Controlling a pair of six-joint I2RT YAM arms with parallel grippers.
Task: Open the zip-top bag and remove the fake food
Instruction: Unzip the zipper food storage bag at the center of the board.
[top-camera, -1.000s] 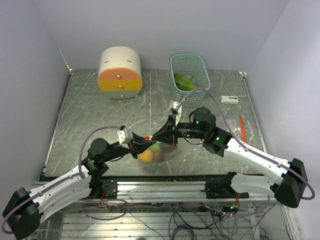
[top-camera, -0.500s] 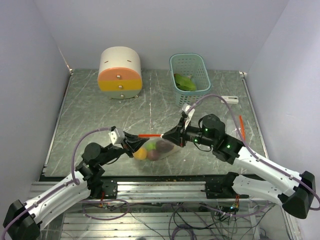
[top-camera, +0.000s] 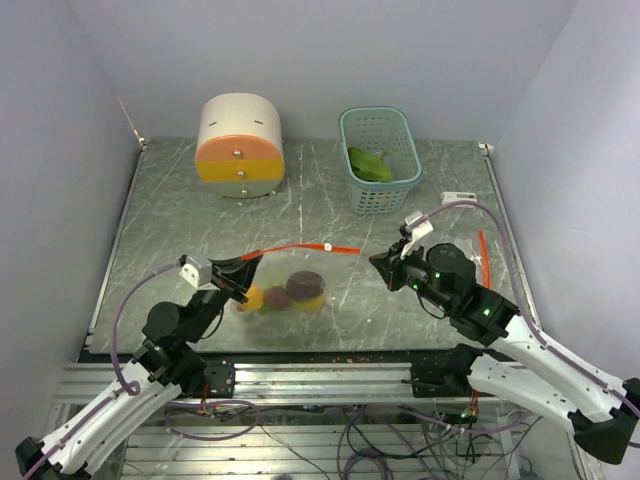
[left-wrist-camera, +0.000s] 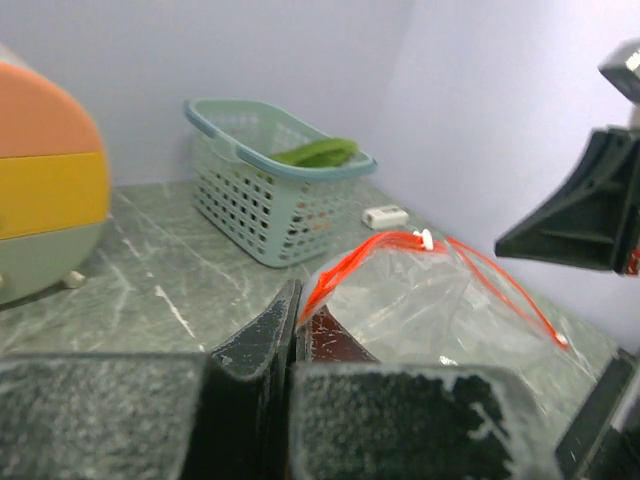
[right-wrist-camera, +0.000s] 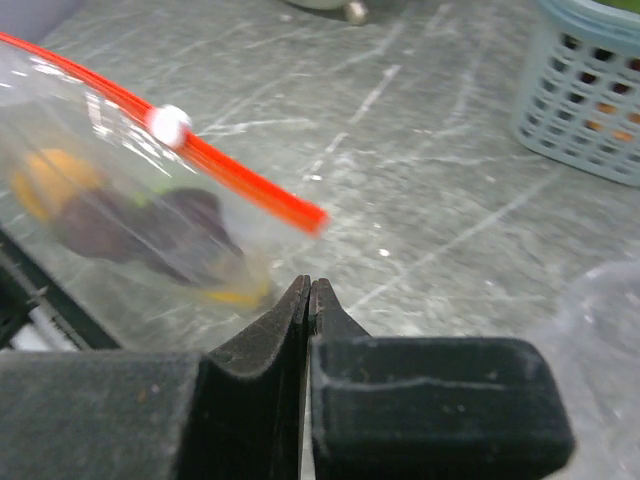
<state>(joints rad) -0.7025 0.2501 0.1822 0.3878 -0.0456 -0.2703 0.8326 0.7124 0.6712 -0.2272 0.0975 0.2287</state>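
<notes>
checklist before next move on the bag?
1. Left gripper pinching a corner of the clear plastic zip-top bag: ok.
2. Right gripper on the bag: not ok; shut on nothing, clear of the red zip strip.
3. Zip open: cannot tell; small white slider sits short of the strip's free end.
4. Small plastic toy fruits out: not ok; inside the bag.

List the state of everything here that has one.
left gripper, shut on the zip-top bag's corner
right gripper, shut, holding nothing
zip-top bag, slider partway along its red strip
fake food, inside the bag
drawer box, shut
basket, upright, green piece inside
</notes>
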